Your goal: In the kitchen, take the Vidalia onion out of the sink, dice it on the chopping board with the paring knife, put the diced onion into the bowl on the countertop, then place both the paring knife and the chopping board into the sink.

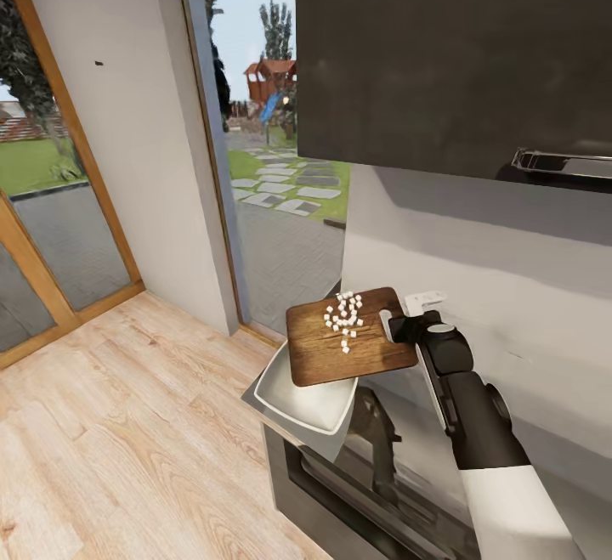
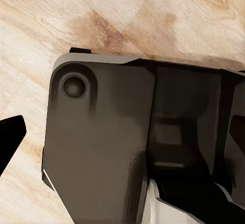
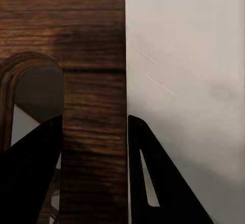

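My right gripper (image 1: 406, 326) is shut on the handle end of the brown chopping board (image 1: 340, 352), holding it in the air. Small white cubes of diced onion (image 1: 344, 318) lie on the board's far half. The white square bowl (image 1: 306, 398) sits under the board's near edge, at the end of the grey countertop (image 1: 387, 403). In the right wrist view the board's edge (image 3: 94, 106) runs between my two black fingers (image 3: 30, 183), beside its slot hole. A black left fingertip (image 2: 10, 137) hangs over wooden floor. The sink and paring knife are out of view.
A dark upper cabinet (image 1: 450, 59) hangs above the counter, with a pale wall (image 1: 493, 288) behind and a white socket (image 1: 423, 301) on it. An oven front (image 1: 357, 492) sits below. A glass door (image 1: 280, 186) and wooden floor (image 1: 127, 424) lie left.
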{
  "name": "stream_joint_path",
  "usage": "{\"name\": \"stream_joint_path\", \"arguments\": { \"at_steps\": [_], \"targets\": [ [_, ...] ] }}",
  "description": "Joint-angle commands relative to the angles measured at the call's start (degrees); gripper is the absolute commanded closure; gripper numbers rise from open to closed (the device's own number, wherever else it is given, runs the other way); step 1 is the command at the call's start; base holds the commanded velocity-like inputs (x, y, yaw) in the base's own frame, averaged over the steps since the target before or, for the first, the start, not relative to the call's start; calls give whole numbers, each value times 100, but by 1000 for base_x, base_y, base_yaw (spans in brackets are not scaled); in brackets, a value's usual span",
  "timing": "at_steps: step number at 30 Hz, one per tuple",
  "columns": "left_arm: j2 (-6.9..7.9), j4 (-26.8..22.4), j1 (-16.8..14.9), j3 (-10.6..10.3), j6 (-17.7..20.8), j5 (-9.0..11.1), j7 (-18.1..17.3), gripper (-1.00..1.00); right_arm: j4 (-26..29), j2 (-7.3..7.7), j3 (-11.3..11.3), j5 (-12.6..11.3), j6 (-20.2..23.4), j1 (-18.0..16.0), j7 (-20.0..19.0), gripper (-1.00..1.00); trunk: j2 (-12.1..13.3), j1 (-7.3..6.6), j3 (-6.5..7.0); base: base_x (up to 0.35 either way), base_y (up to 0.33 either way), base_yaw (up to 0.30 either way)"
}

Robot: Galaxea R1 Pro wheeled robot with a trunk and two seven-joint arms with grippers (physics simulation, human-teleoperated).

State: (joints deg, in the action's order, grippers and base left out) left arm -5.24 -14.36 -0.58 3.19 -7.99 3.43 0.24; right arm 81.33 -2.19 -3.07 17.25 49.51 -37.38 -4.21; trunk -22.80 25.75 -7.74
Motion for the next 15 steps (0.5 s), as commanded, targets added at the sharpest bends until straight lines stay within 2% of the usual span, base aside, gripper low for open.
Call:
{"name": "stream_joint_path", "arguments": {
  "at_steps": [1, 15],
  "targets": [
    [-4, 3, -4, 24, -15, 36, -6, -100, 6, -1, -1, 59, 26, -6, -45, 100, -12, 3, -12, 0, 0, 0],
    [-4, 3, -4, 24, -15, 38, -6, -100, 6, -1, -10, 59, 21, -4, -45, 100, -12, 3, -12, 0, 0, 0]
  ]
}}
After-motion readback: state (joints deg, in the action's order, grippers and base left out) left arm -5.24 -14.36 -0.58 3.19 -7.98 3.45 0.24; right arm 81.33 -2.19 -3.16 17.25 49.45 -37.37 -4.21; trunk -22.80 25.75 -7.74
